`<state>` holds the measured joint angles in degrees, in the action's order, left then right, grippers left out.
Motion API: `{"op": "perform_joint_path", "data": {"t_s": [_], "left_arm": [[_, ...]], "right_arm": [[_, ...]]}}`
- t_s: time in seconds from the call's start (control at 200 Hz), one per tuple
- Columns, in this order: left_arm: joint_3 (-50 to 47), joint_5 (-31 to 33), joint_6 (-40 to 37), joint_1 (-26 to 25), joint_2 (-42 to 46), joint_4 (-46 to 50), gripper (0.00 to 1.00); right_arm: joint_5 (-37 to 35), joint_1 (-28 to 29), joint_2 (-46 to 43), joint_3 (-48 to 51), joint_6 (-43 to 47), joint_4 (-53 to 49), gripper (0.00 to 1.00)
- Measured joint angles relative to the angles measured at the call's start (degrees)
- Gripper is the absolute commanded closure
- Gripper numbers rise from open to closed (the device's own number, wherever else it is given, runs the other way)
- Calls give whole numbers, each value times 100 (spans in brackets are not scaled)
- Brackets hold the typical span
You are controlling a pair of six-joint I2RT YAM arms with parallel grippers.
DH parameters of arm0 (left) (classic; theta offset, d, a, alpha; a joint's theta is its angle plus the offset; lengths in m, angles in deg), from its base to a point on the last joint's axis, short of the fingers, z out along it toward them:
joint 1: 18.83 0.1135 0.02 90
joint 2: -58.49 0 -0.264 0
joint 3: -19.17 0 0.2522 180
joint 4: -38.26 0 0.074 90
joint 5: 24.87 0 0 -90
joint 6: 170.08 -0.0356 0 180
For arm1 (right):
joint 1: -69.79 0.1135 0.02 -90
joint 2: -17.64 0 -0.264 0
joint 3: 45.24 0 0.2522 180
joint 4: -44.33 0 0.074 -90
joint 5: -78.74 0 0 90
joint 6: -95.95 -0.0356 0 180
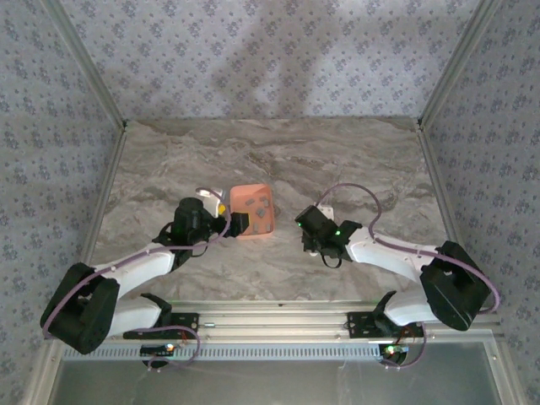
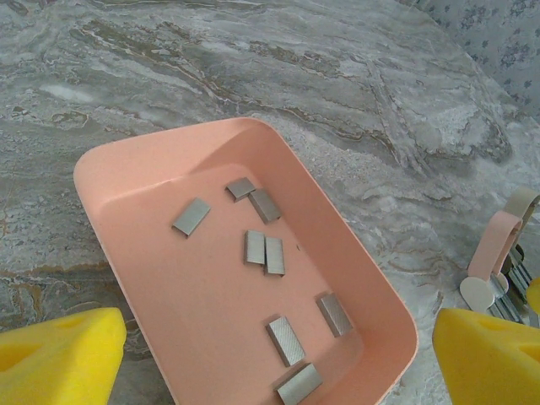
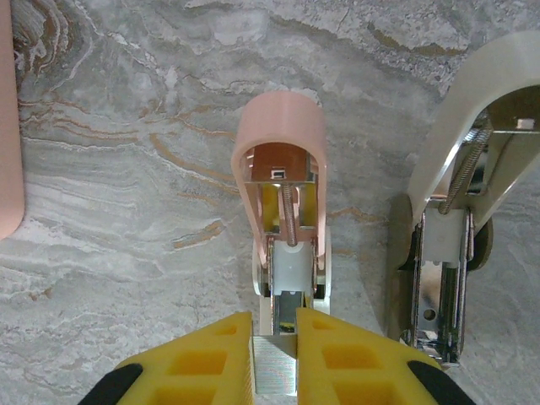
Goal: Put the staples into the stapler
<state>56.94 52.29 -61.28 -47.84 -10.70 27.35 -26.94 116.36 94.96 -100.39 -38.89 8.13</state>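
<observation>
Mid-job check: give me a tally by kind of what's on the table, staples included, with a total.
Salmon-orange rectangular plastic tray: 1
Dark grey staple strips: 9 (8 in the tray, 1 strip apparently pinched in the right gripper)
Mini stapler bodies with metal channel: 2 (pale pink, cream-white; joined or not, cannot tell)
Total: 12

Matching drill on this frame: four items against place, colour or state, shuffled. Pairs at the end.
1. tray
2. staples
3. left gripper
4. right gripper

A. open, above the tray
B. salmon-orange, sitting on the table
C. grey strips scattered on the tray floor
D. shut on a staple strip, facing the open stapler

Pairs: 1-B, 2-C, 3-A, 4-D
</observation>
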Motion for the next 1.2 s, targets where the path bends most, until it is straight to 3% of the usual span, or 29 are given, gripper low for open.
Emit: {"op": "perform_joint_path", "data": {"t_s": [1.199], "left_arm": [[125,0,-35,-4,-144,2,6]], "right_arm": [[-59,83,68,138,9,-9,84]]}}
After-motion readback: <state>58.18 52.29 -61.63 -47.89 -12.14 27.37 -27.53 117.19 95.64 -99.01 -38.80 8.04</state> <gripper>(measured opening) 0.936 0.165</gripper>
